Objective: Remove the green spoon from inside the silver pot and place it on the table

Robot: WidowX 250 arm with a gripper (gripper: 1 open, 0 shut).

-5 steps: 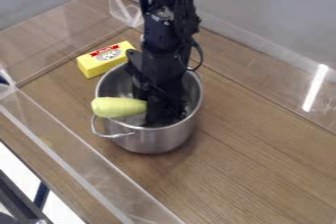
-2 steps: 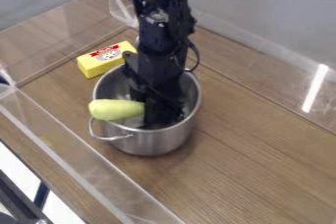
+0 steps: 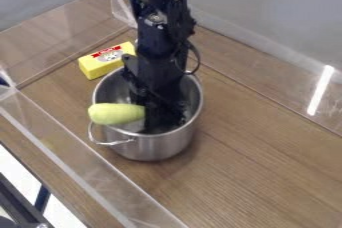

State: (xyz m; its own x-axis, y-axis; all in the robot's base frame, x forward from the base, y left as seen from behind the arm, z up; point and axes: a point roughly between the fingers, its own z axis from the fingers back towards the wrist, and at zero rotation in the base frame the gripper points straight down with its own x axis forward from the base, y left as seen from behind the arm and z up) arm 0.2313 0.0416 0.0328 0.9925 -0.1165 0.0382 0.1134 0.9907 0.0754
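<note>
The silver pot stands mid-table on the brown wood-grain table. The green spoon shows as a thick yellow-green handle sticking out over the pot's left rim, its inner end hidden behind the arm. My black gripper reaches down into the pot from above, shut on the spoon's inner end; the fingertips themselves are hidden inside the pot.
A yellow rectangular block with a red mark lies on the table just behind and left of the pot. Clear plastic walls edge the tabletop at the front, left and right.
The arm has shifted slightly left and toward the front, and the spoon's handle has moved a little left with it. The pot also sits slightly further left.
</note>
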